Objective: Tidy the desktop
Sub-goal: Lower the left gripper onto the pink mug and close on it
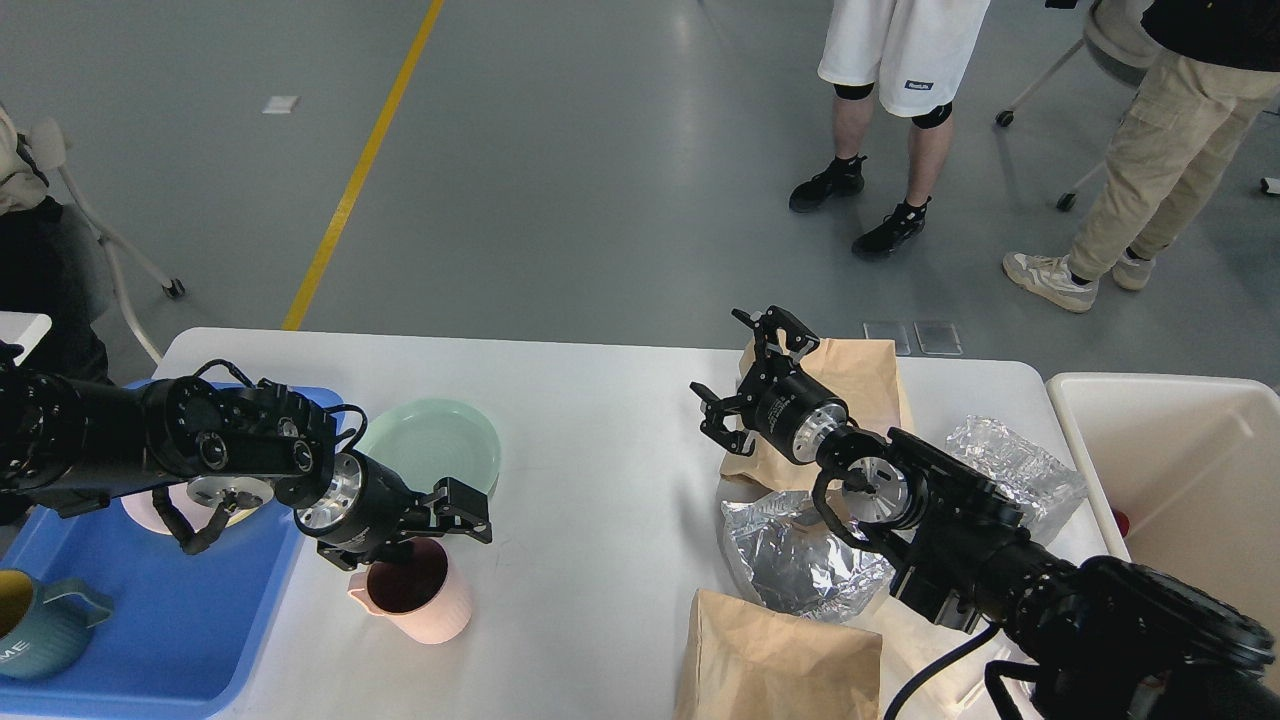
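The white desktop (600, 440) carries dishes on the left and rubbish on the right. A pink cup (420, 605) stands tilted near the front left, its handle to the left. My left gripper (435, 525) is at the cup's far rim and wide open, one finger (462, 500) outside and the other reaching into the cup. Just behind it sits a mint green bowl (435, 440). My right gripper (745, 372) hangs open above the left edge of a brown paper bag (865, 385) at the back.
At the left edge, a blue tray (200, 620) holds a pink plate (150, 510) and a teal mug (40, 620). Two crumpled foil bags (795, 560) (1015, 465) and a second paper bag (780, 660) lie on the right. A cream bin (1180, 470) stands beyond the table's right end. People stand behind the table.
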